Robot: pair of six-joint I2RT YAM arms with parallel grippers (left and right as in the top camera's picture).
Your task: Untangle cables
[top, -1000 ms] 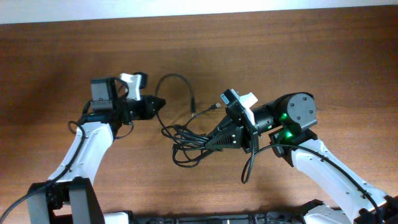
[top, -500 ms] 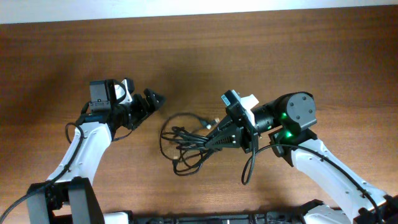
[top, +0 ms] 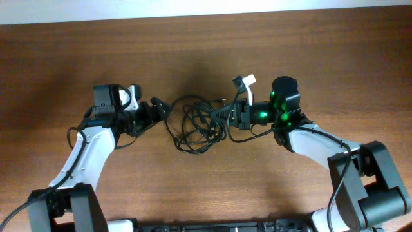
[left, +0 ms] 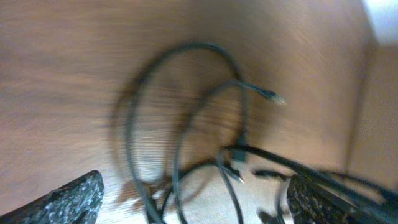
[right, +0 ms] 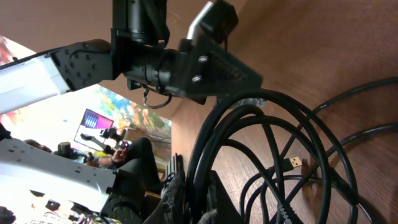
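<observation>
The cables [top: 195,124] lie as a tangle of thin black loops on the wooden table between my two arms. My right gripper [top: 223,113] is shut on several strands at the tangle's right side. In the right wrist view those cables [right: 273,124] run down between the fingers [right: 180,199], and a flat metal plug [right: 294,163] rests on the wood. My left gripper [top: 161,107] stands open at the tangle's left edge, holding nothing. In the blurred left wrist view the loops [left: 186,124] and a small plug end [left: 273,97] lie ahead of that open gripper [left: 199,205].
The wooden table [top: 206,51] ends at a pale strip along the far edge. Thicker black wires hang from the right arm [top: 309,138]. The left arm [top: 87,151] reaches in from the near left.
My left gripper opened and let go of the cable end it was pulling. The right arm swung round and carried the tangle toward the far edge, so the loops bunched together near the left gripper.
</observation>
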